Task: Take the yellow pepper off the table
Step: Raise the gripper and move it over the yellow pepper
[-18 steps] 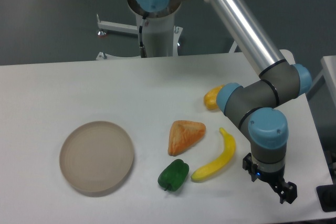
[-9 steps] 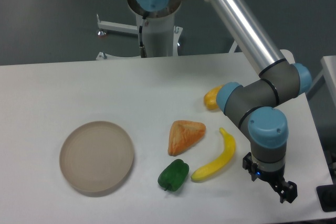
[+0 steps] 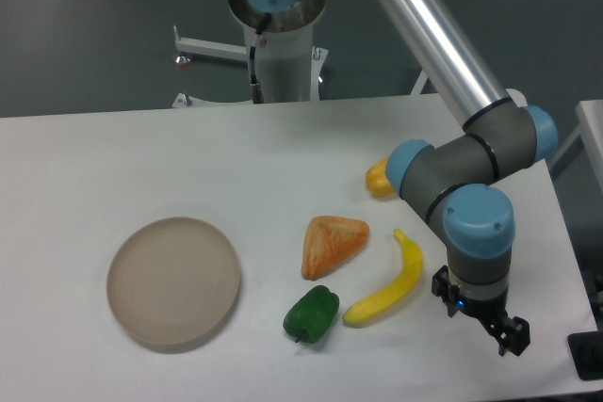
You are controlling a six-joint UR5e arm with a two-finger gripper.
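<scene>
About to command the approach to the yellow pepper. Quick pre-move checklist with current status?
1. Target located: ok. The yellow pepper sits on the table, partly hidden behind the arm's wrist joint.
2. Tool near target: not ok. The tool hangs by the table's near right edge, well away from the pepper.
3. Tool empty: ok. Nothing shows in it.
4. Jaw opening: ok. The tool is wide open.
5. Look-alikes separated: ok. The banana and orange wedge lie apart from the pepper.
6. Clear descent onto the pepper: cannot tell. The arm's own joint covers the pepper's right side.
</scene>
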